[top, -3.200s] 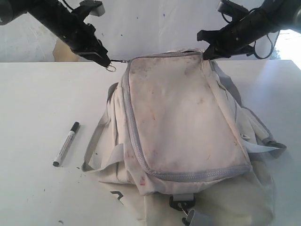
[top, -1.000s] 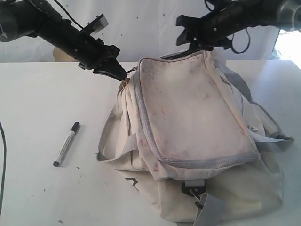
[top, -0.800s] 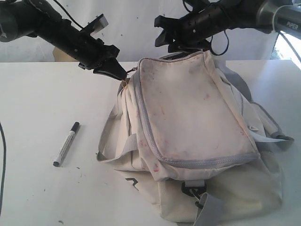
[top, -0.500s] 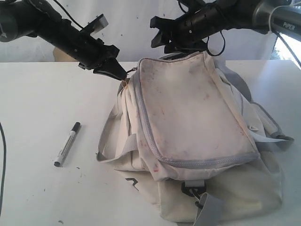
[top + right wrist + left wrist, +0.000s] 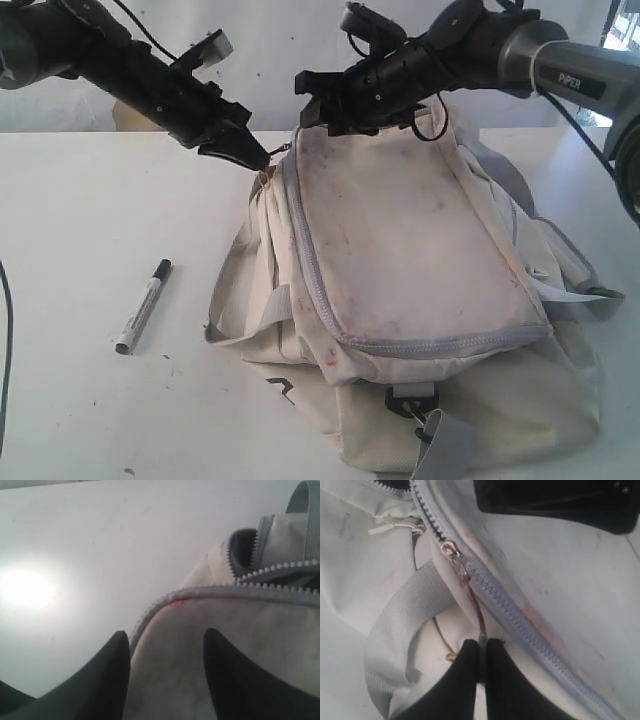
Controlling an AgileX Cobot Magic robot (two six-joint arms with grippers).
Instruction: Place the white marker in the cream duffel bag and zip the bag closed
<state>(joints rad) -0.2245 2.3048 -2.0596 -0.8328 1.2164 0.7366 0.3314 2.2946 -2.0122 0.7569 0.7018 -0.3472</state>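
Note:
The cream duffel bag (image 5: 400, 230) lies in the middle of the table, stained red, with its grey zipper (image 5: 510, 605) running round the top panel. My left gripper (image 5: 256, 155) (image 5: 482, 647) is shut on the reddish pull cord (image 5: 474, 602) of the zipper slider (image 5: 451, 548) at the bag's far left corner. My right gripper (image 5: 318, 108) (image 5: 165, 635) hovers open above that same corner, its fingers astride the zipper edge (image 5: 150, 614) and holding nothing. The white marker (image 5: 142, 306), black-capped, lies on the table left of the bag, away from both grippers.
A grey webbing strap (image 5: 245, 322) loops out at the bag's left side. A black clip (image 5: 410, 402) and strap end sit at its near edge. More straps (image 5: 570, 290) trail off to the right. The white table (image 5: 90, 220) is bare round the marker.
My right gripper has moved left along the bag's far edge, from the far right corner to the far left one. The left gripper, the bag and the marker have stayed put for the last second.

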